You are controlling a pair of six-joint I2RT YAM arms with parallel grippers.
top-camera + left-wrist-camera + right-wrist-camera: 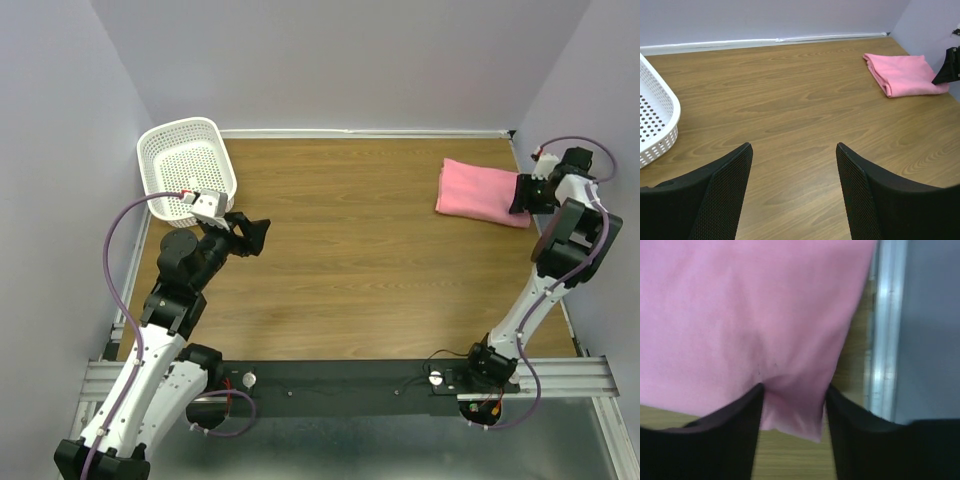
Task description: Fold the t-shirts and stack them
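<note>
The pink t-shirt [480, 191] lies folded into a compact rectangle at the table's far right; it also shows in the left wrist view [902, 74]. My right gripper [521, 195] is at its right edge. In the right wrist view the shirt [740, 315] fills the upper left of the frame and a bunched corner lies in my right gripper [794, 410], touching both fingers; the jaws stand well apart, not clamped. My left gripper [255, 236] is open and empty, held above bare wood at the left, far from the shirt. Its fingers [725, 195] frame bare table.
A white perforated basket [186, 166] stands at the far left corner, just behind my left gripper; its rim shows in the left wrist view [660, 125]. A metal rail [885, 330] and the wall run close beside the shirt's right edge.
</note>
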